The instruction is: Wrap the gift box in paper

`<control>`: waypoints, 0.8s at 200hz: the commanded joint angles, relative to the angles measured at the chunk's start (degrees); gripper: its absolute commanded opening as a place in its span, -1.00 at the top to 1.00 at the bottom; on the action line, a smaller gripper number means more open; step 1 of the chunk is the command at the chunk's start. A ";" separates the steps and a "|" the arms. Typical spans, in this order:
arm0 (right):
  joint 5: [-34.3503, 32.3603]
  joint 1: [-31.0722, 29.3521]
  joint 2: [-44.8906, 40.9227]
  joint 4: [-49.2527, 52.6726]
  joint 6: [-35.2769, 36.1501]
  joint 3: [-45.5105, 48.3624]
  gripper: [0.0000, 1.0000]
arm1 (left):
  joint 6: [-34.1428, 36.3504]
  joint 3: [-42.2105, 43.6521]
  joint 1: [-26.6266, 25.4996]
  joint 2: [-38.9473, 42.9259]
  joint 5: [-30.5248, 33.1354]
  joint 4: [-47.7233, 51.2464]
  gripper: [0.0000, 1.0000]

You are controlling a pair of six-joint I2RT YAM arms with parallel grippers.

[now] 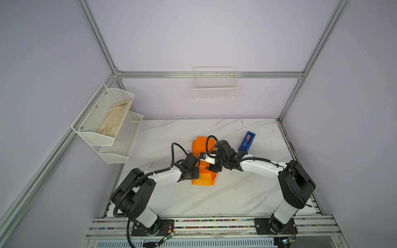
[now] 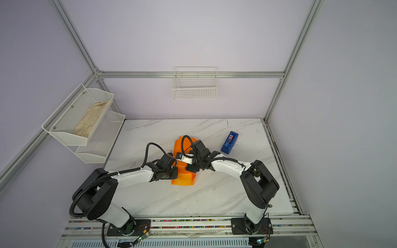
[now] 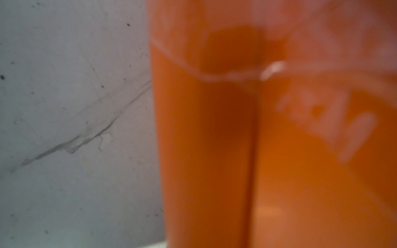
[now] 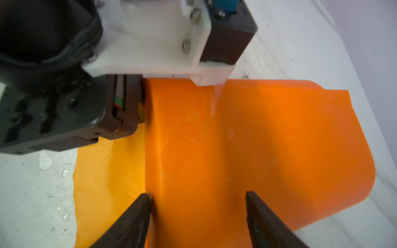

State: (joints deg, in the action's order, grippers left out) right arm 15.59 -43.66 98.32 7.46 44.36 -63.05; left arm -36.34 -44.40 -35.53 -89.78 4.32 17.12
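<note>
Far left, on the side wall: a white two-tier mesh rack (image 1: 90, 122). A beige cloth (image 1: 113, 119) lay in its upper tier.

The left gripper (image 4: 132, 109) reached in low over the marble surface (image 1: 236, 193). In the right wrist view its tip was against the side of the paper's raised middle. Jaws were closed tight; whether a layer of paper was pinched between them could not be told. The left wrist view was mostly filled by blurred orange sheet, with bare surface beside it.

Centre: the paper (image 1: 203, 180) (image 2: 182, 180) lay on the surface between the two arms, running front to back. It was folded up over a block-shaped ridge along its middle. A paler yellow flap lay flat on the front side, and a wider orange flap with rounded corners spread on the other side. The gift box showed in no view; only the box-like ridge in the sheet was visible. A white wire basket (image 1: 216, 92) hung on the back wall behind this spot.

The right gripper (image 4: 197, 206) (image 1: 215, 168) hung over the ridge with its jaws wide and nothing between them but the sheet below. One finger (image 4: 137, 216) sat at the crease on the front side, the other over the orange flap.

Further right: a blue tape dispenser (image 1: 247, 141) (image 2: 229, 142) stood on the surface, apart from the paper.
</note>
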 commanded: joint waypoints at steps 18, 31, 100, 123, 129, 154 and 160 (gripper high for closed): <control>-0.50 -0.09 1.48 -1.51 2.66 1.43 -0.45 | 0.74 -0.91 -0.07 2.27 0.67 -1.34 1.00; -0.48 -0.11 1.72 -1.88 2.82 1.69 -0.43 | 0.75 -0.72 -0.07 2.68 0.69 -1.46 0.99; -1.92 -0.06 2.14 -1.24 3.89 3.13 -0.23 | 0.83 -0.43 -0.07 12.65 0.92 1.12 0.40; -2.23 -0.11 1.98 -0.83 4.35 3.43 -0.19 | -0.10 -0.09 0.20 16.78 3.26 4.32 0.33; -2.24 -0.09 1.98 -0.70 4.42 3.51 -0.18 | -0.71 0.16 0.43 17.69 4.38 5.37 0.34; -2.07 -0.10 1.74 -0.39 4.60 3.63 -0.16 | -2.68 2.22 3.84 20.07 3.55 6.69 0.49; -2.00 -0.06 1.65 -0.34 4.60 3.62 -0.16 | -2.81 2.77 4.72 20.23 2.40 6.17 0.54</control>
State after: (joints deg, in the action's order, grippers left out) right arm 14.24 -43.79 99.44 3.73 48.05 -61.23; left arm -37.45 -44.25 -34.00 -71.18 6.81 22.17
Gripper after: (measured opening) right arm 0.583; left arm 0.263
